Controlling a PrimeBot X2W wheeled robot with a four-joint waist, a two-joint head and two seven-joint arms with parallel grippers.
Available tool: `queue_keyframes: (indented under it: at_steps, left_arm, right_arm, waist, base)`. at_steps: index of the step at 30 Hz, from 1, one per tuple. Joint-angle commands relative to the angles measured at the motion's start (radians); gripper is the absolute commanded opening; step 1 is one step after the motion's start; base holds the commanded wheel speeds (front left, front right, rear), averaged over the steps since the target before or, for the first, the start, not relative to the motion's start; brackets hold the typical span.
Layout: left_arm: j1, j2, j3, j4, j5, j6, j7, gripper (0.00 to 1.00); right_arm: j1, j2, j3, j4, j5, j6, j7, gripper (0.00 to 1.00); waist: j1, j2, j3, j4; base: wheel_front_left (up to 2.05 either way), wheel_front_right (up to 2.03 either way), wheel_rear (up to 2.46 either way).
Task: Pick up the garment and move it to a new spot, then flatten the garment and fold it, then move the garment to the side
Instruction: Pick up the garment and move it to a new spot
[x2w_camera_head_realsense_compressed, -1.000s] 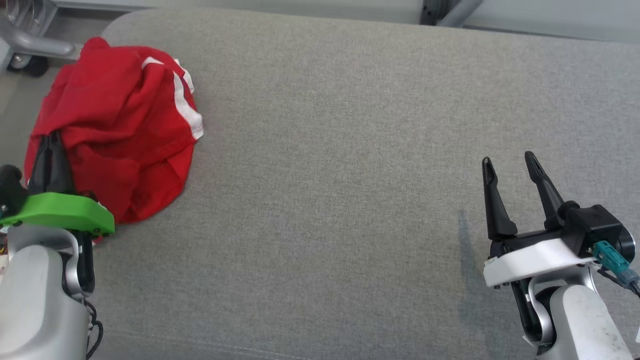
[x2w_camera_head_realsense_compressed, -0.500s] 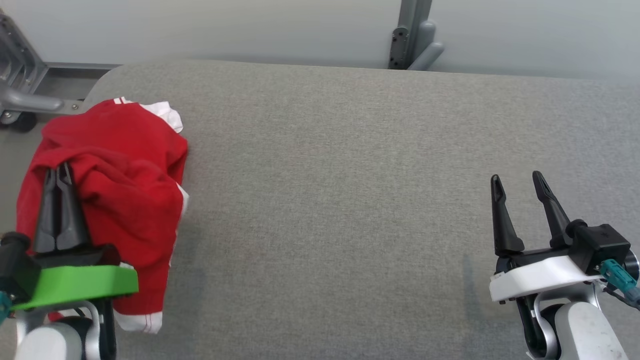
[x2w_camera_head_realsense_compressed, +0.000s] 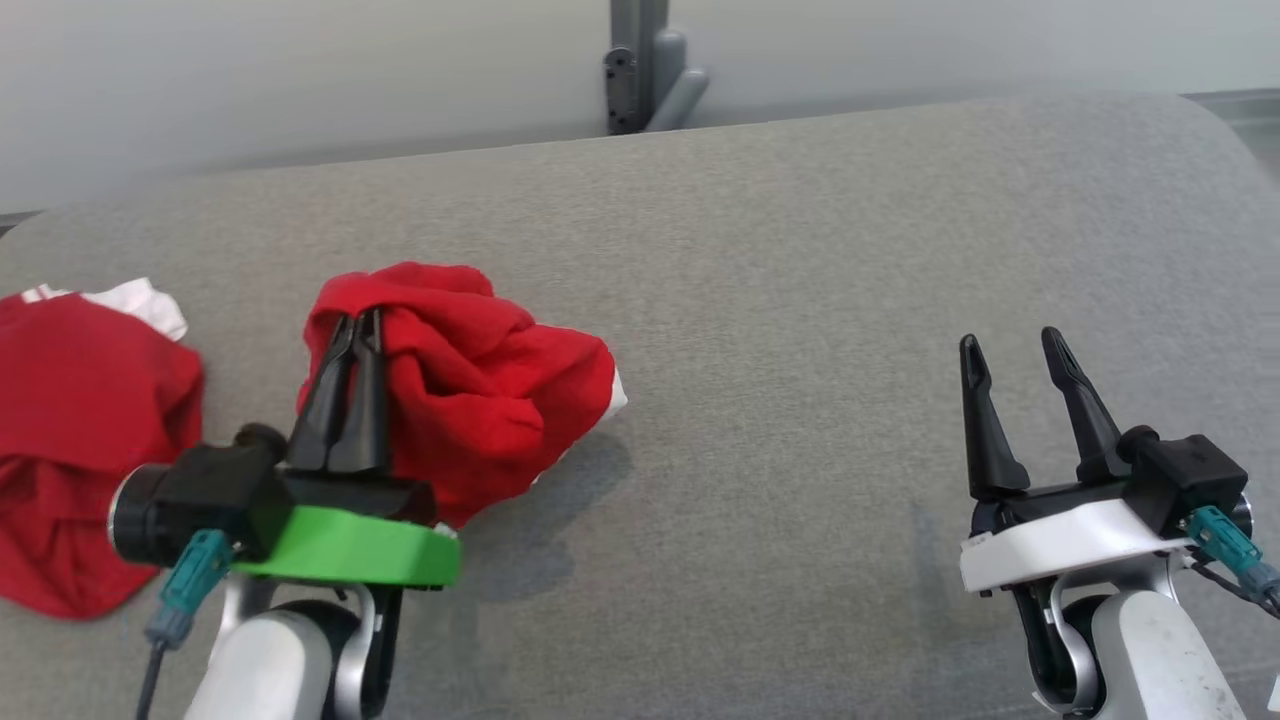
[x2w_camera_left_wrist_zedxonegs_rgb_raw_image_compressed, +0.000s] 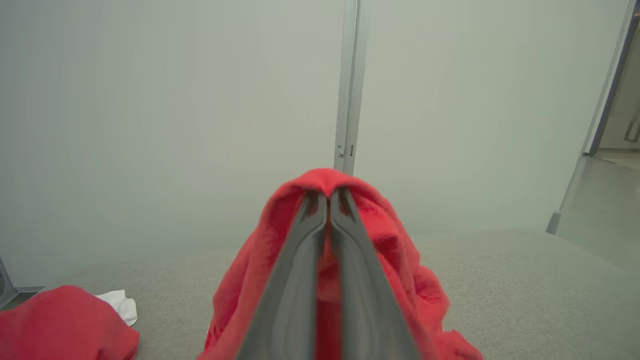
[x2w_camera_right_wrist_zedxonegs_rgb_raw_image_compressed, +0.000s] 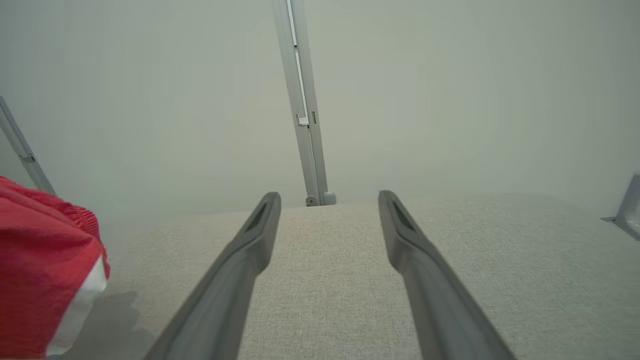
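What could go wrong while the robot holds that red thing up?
The left gripper pinches just one fold of the red garment, so it might slip out. The garment hangs bunched up, so it may land crumpled and be hard to flatten. The open right gripper is too far away to help.

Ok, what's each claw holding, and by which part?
Left claw: shut on the red garment, pinching a bunched fold at its top, the rest hanging. Right claw: open, holding nothing.
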Motion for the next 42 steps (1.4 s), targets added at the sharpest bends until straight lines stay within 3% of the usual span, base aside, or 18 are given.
queue_keyframes:
  at_steps: [1,7,17,18,19,20,26,33,42]
  left_arm:
    - [-0.035,-0.009,-0.011,0.02,0.007,-0.007,0.002,0.0]
    - [-0.133,-0.059,-0.077,0.195,0.008,-0.04,0.015,0.0]
    - [-0.206,-0.113,-0.151,0.453,-0.02,-0.106,0.004,0.03]
    - [-0.213,-0.118,-0.156,0.471,-0.018,-0.109,0.001,0.36]
    - [-0.219,-0.122,-0.162,0.484,-0.019,-0.112,-0.006,0.81]
    - [-0.223,-0.125,-0.167,0.496,-0.021,-0.117,-0.01,1.0]
    - [-0.238,-0.138,-0.184,0.518,-0.031,-0.125,-0.048,1.0]
    - [-0.215,-0.126,-0.152,0.479,-0.051,-0.094,-0.087,1.0]
    - [-0.153,-0.047,-0.051,0.431,-0.088,-0.047,-0.11,1.0]
  right_arm:
    - [-0.016,-0.002,0.002,0.005,0.009,0.0,-0.011,1.0]
    - [-0.033,-0.001,0.006,0.025,0.033,0.0,-0.028,1.0]
    - [-0.053,-0.001,0.008,0.058,0.065,0.0,-0.052,1.0]
    - [-0.055,-0.001,0.005,0.061,0.066,0.0,-0.053,1.0]
    - [-0.056,-0.001,0.004,0.064,0.065,0.0,-0.054,1.0]
    - [-0.058,-0.001,0.002,0.067,0.063,0.0,-0.056,1.0]
    - [-0.061,-0.002,-0.005,0.076,0.047,0.0,-0.06,1.0]
    - [-0.04,-0.002,-0.017,0.077,0.02,0.0,-0.06,1.0]
    - [-0.018,-0.002,-0.02,0.066,-0.008,0.0,-0.033,1.0]
  waist:
    - [0.0001,-0.0001,0.041,-0.14]
    - [0.0001,-0.0001,0.101,-0.261]
    - [0.0001,-0.0001,0.164,-0.317]
    - [0.0001,-0.0001,0.166,-0.313]
    - [0.0001,-0.0001,0.166,-0.308]
    - [0.0001,-0.0001,0.166,-0.301]
    - [0.0001,-0.0001,0.146,-0.235]
    - [0.0001,-0.0001,0.103,-0.136]
    - [0.0001,-0.0001,0.054,-0.032]
  base:
    - [0.0,0.0,0.0]
    - [0.0,0.0,0.0]
    - [0.0,0.0,0.0]
    - [0.0,0.0,0.0]
    - [0.0,0.0,0.0]
    - [0.0,0.0,0.0]
    - [0.0,0.0,0.0]
    - [0.0,0.0,0.0]
    - [0.0,0.0,0.0]
